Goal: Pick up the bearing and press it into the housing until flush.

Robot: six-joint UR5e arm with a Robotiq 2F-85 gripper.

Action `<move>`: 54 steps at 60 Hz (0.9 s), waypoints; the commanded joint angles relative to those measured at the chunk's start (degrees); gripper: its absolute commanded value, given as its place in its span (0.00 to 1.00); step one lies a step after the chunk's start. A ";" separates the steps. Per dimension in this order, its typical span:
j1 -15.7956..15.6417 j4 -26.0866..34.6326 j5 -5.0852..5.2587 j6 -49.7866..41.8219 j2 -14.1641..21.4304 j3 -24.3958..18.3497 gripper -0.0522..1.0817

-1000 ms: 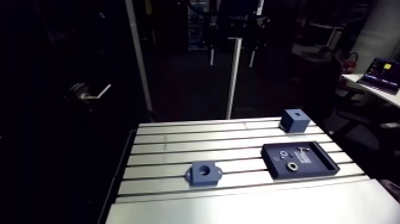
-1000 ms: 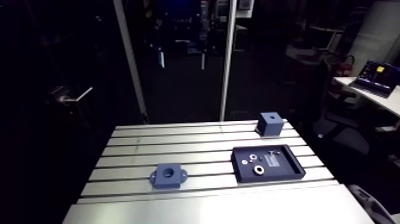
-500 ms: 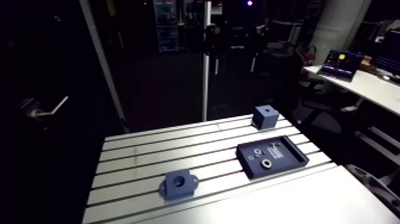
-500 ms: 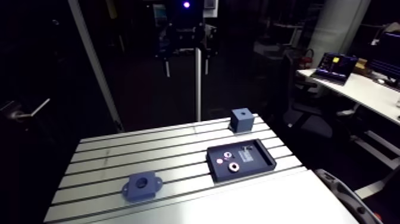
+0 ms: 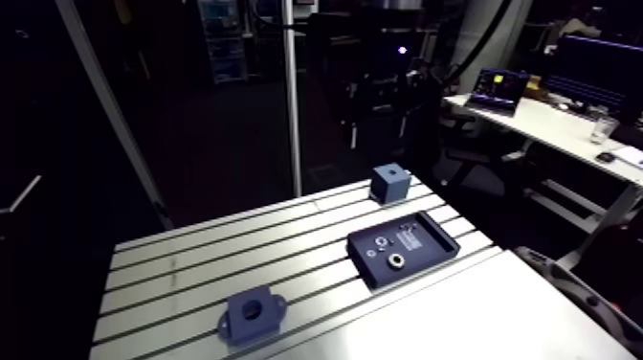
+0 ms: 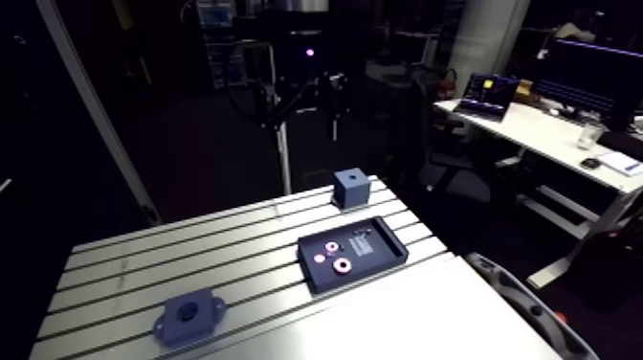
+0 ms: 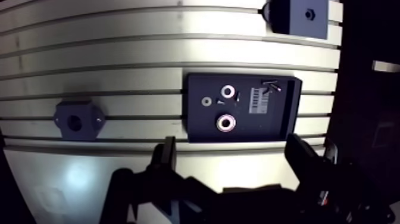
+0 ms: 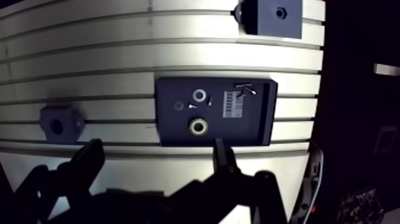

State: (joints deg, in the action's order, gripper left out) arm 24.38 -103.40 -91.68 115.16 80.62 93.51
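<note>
In the wrist view my gripper [image 7: 235, 161] hangs high above the table, open, with nothing between its fingers. Just ahead of the fingers lies a dark tray [image 7: 280, 116]. A metal ring, the bearing [image 7: 226, 123], rests in the tray, with a second ring [image 7: 228, 92] and a small washer [image 7: 206, 102] beyond it. The blue housing [image 7: 75, 121], a flanged block with a round bore, stands apart on the slotted table beside the tray. In the arm view the bearing [image 5: 393, 258] and housing [image 5: 251, 313] both show, and so does the gripper.
A blue cube [image 5: 390, 183] with a hole in its top stands at the table's far edge beyond the tray [image 5: 431, 239]. A label and a small dark part lie in the tray. A smooth plate [image 5: 459, 316] covers the table's near side.
The whole arm view has shifted and turned, so the camera has moved. Tray, housing and cube keep their places on the table.
</note>
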 commanded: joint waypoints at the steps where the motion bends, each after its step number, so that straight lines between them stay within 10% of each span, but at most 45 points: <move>1: 3.67 -7.63 -0.56 5.56 -1.65 5.81 0.05; 54: 4.87 -15.78 -0.64 5.74 -3.91 14.26 0.06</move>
State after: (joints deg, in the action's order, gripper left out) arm 28.42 -117.46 -92.33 120.87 77.54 106.21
